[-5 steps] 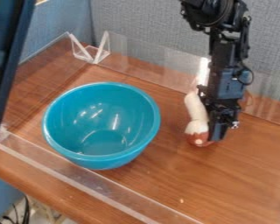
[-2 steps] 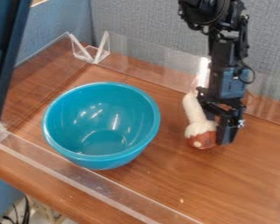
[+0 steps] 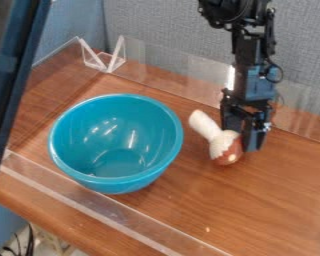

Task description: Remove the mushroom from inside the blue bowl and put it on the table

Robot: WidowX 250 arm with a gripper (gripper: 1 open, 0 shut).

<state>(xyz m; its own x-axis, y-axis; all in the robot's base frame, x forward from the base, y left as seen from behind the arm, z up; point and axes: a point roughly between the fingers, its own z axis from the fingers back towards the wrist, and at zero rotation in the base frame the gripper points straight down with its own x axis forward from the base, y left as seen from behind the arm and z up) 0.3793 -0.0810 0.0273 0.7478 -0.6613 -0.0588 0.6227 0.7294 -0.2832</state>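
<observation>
The mushroom point(image 3: 216, 138) lies on its side on the table point(image 3: 276, 195), to the right of the blue bowl point(image 3: 119, 140). Its cream stem points up-left and its reddish-brown cap is toward the front. My gripper point(image 3: 248, 135) points steeply down just right of the mushroom, low over the wood. Its jaws stand open, and the mushroom lies free of them. The glossy turquoise bowl is empty inside.
Clear acrylic barriers run along the table's front edge point(image 3: 96, 205) and its back edge point(image 3: 190, 65). A small clear triangular stand point(image 3: 103, 52) sits at the back left. A dark post point(image 3: 9, 80) crosses the left side of the picture.
The jaws opened and let go of the mushroom, which tipped from nearly upright onto its side. The gripper shifted slightly away toward the back of the table.
</observation>
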